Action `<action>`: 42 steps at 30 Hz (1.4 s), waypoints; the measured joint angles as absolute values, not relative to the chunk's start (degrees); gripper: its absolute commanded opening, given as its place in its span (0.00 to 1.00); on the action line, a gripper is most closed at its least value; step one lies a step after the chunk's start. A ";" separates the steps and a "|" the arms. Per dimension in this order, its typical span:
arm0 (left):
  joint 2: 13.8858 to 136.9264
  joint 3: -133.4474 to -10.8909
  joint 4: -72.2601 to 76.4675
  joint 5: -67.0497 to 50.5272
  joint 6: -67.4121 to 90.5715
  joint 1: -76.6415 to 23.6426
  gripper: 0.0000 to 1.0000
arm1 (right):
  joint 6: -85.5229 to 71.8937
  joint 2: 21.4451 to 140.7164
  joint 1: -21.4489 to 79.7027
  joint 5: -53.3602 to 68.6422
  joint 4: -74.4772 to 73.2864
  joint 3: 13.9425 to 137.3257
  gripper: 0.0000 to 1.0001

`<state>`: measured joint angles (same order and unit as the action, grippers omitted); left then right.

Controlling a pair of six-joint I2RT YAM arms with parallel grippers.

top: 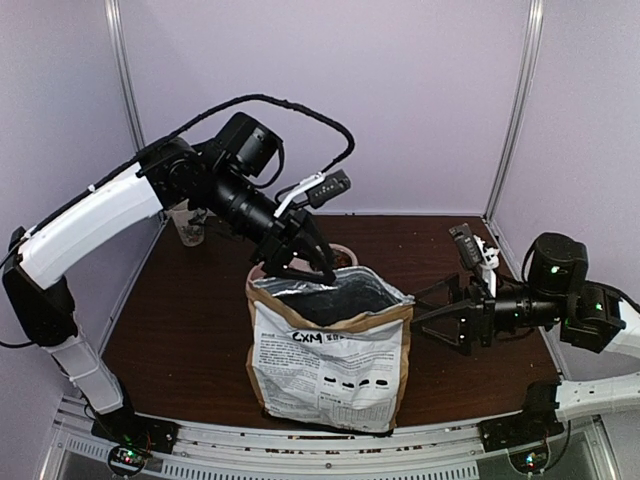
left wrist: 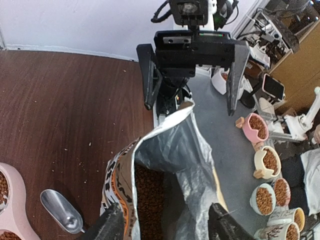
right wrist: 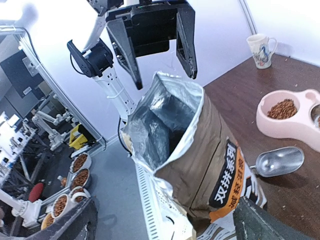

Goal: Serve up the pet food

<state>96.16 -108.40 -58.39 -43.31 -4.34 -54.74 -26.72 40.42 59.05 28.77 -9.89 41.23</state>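
The tan paper bag (top: 330,345) stands upright mid-table, its foil mouth open. Reddish-brown pet food (left wrist: 149,192) shows deep inside it. More pet food (right wrist: 282,108) lies in both cups of the pink double bowl (right wrist: 292,127) behind the bag. My left gripper (top: 300,268) hangs open over the bag's back rim, and in the left wrist view its fingers straddle the mouth (left wrist: 165,225) without pinching it. My right gripper (top: 418,315) is open wide just right of the bag, with the bag's side (right wrist: 200,150) between its fingers and nothing held.
A metal scoop (left wrist: 62,212) lies empty on the table between the bag and the pink bowl (left wrist: 17,200). A mug (right wrist: 261,49) stands at the back left corner. Crumbs dot the dark wood. Frame posts rise at the back corners.
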 measured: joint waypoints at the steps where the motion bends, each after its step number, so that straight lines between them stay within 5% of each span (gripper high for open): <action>1: 95.53 -108.33 -58.02 -43.24 -4.25 -54.74 0.65 | -24.80 40.38 59.05 27.55 -10.74 42.13 0.98; 17: 72.64 -82.76 -30.68 -28.14 5.04 -54.74 0.75 | 1.45 49.10 59.81 22.68 -13.91 44.95 0.98; 21: 72.18 -82.48 -28.58 -27.46 5.82 -54.74 0.75 | 5.26 52.25 61.34 21.87 -13.65 47.03 0.76; 28: 73.10 -83.42 -29.43 -26.65 4.84 -55.77 0.75 | 9.08 54.35 63.86 16.88 -14.09 48.38 0.03; 42: 90.74 -100.22 -45.67 -16.84 -6.79 -66.94 0.73 | 1.93 47.72 63.90 15.25 -11.73 43.55 0.00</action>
